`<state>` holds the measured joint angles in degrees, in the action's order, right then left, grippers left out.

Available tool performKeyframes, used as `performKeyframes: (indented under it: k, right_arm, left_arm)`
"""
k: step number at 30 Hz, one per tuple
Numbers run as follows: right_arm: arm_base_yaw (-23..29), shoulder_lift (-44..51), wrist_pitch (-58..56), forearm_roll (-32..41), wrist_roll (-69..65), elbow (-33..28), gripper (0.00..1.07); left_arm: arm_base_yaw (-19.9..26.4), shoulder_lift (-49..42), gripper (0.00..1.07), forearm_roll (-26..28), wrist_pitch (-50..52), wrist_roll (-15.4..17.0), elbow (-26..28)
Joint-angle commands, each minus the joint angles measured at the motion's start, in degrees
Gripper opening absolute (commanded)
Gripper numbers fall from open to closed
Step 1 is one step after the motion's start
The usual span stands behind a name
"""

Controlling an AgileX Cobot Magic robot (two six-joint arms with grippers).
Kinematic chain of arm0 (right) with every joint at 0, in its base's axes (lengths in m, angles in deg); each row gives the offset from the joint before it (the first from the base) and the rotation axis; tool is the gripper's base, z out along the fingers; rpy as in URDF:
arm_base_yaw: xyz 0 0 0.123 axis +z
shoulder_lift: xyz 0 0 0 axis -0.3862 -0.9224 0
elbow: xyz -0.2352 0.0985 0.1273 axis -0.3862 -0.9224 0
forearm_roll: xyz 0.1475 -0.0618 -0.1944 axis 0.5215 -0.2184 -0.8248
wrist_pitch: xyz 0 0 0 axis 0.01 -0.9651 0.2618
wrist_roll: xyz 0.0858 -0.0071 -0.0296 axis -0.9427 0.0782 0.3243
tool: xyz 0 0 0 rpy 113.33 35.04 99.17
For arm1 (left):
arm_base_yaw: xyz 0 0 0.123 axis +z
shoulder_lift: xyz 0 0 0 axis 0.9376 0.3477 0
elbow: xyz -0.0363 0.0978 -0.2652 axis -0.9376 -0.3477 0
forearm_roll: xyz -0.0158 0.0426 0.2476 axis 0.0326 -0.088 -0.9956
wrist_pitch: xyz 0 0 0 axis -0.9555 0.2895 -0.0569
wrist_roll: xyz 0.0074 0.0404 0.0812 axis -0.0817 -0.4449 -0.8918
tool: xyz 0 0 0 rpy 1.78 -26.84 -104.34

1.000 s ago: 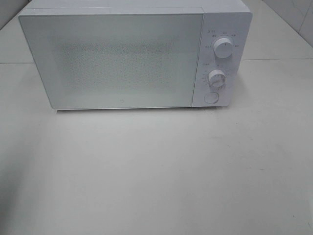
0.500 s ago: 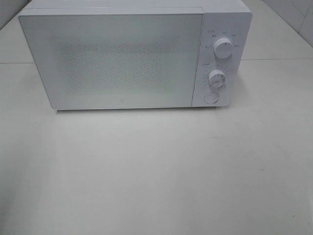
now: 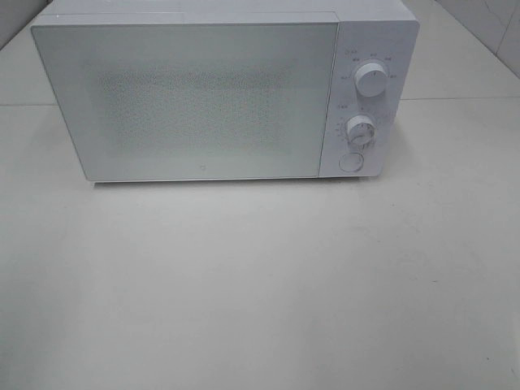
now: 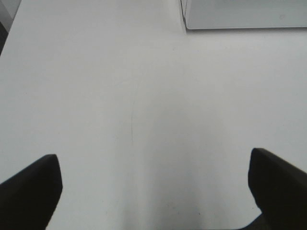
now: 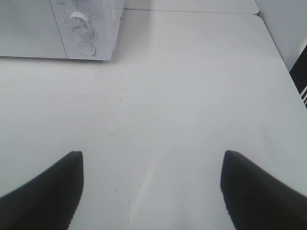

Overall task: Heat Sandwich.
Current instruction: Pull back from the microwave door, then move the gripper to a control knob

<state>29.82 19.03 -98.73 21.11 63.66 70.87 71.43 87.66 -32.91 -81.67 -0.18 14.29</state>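
Observation:
A white microwave stands at the back of the table with its door shut; two dials and a round button sit on its right panel. The sandwich is out of view. No arm shows in the exterior high view. In the left wrist view my left gripper is open over bare tabletop, with the microwave's corner ahead of it. My right gripper is open too, empty, with the microwave's dial panel ahead of it.
The white table spreads in front of the microwave. In the right wrist view the table's edge runs along one side, with a dark object beyond it.

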Motion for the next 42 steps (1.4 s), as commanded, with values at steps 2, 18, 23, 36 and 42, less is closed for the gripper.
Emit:
performKeyframes:
  k: [2, 18, 23, 36, 42]
  right_arm:
    - [-0.34, 1.49, 0.23, -0.17, -0.29, -0.06, 0.76]
    - [-0.34, 1.43, 0.23, -0.17, -0.29, -0.06, 0.76]
    - [-0.34, 1.43, 0.23, -0.17, -0.29, -0.06, 0.76]
    - [-0.34, 1.43, 0.23, -0.17, -0.29, -0.06, 0.76]
    - [-0.34, 1.43, 0.23, -0.17, -0.29, -0.06, 0.76]
  left_arm:
    - [0.23, -3.67, 1.01, 0.23, 0.23, 0.34, -0.11]
    - [0.23, -13.12, 1.01, 0.29, 0.29, 0.29, -0.11]
    - [0.23, -12.89, 1.01, 0.29, 0.29, 0.29, -0.11]
    - [0.23, -12.89, 1.01, 0.29, 0.29, 0.29, -0.11]
    - [0.23, -12.89, 1.01, 0.29, 0.29, 0.29, -0.11]
